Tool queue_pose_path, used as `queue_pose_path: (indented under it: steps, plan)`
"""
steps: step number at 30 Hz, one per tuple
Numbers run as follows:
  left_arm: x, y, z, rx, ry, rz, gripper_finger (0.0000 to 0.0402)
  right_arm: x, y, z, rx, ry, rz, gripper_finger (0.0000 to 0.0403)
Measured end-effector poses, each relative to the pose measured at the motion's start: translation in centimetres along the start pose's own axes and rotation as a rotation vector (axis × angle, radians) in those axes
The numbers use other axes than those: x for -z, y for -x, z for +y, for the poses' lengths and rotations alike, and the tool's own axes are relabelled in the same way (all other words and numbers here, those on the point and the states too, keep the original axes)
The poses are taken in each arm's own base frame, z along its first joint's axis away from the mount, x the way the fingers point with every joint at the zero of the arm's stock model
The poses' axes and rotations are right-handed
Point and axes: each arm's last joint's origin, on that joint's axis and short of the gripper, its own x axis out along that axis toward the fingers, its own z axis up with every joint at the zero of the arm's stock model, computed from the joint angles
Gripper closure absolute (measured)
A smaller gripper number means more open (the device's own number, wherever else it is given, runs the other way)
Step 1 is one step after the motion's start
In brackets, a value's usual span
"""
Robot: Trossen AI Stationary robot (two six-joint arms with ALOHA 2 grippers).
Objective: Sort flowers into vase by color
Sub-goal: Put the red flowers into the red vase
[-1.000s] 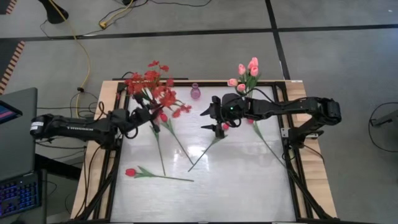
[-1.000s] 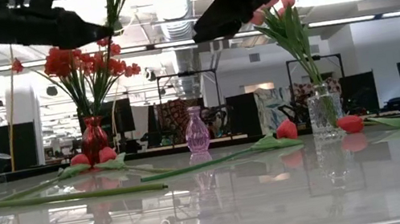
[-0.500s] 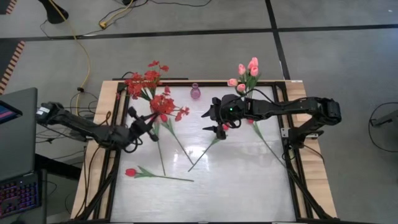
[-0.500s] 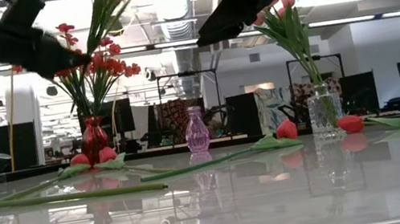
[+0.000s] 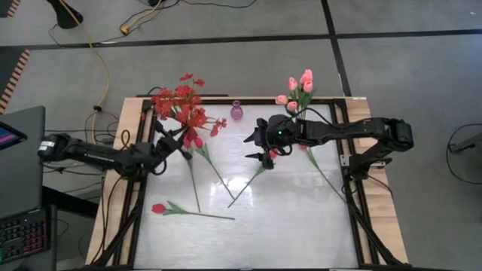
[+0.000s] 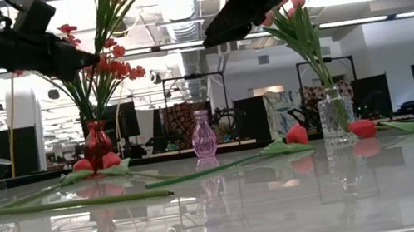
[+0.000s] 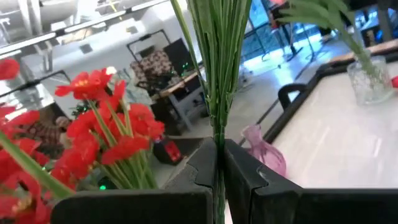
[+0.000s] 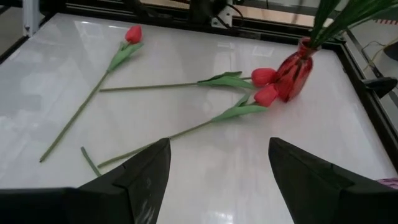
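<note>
Up at the far left, our left gripper (image 5: pixel 172 143) is clamped on the thin green stems of a spray of small red blossoms (image 5: pixel 197 120), held in the air beside the red glass vase (image 6: pixel 97 144) of matching sprays. Five red tulip buds on long leafy stems (image 5: pixel 190 211) lie flat across the white table (image 5: pixel 286 218). Further right, our right gripper (image 5: pixel 260 145) hovers spread wide, empty, near the clear vase of light pink tulips (image 5: pixel 297 90).
</note>
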Motion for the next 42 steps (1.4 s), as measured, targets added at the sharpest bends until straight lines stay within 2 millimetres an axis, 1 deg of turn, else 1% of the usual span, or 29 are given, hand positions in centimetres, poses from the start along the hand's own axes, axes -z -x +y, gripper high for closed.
queue_pose_path:
  steps: [10,19,24,34,42]
  plan:
    - [1.2,-2.2,2.2,0.056,0.089,-0.054,0.0401,-0.2,-0.1,0.8,-0.021,-0.007,-0.003,0.0104]
    - [1.7,-2.7,3.5,0.032,0.107,-0.057,0.0401,-0.2,-0.1,1.1,-0.031,-0.003,0.001,0.0104]
    - [2.4,-2.7,3.7,0.063,0.134,-0.008,0.0401,-0.2,-0.1,1.0,-0.028,0.007,0.002,0.0104]
    - [2.7,-2.9,3.9,0.077,0.156,0.007,0.0401,-0.2,-0.1,1.0,-0.028,0.02,0.001,0.0104]
    - [3.8,-2.9,3.7,0.11,0.192,0.11,0.0401,-0.2,-0.1,1.0,-0.028,0.022,0.0,0.0104]
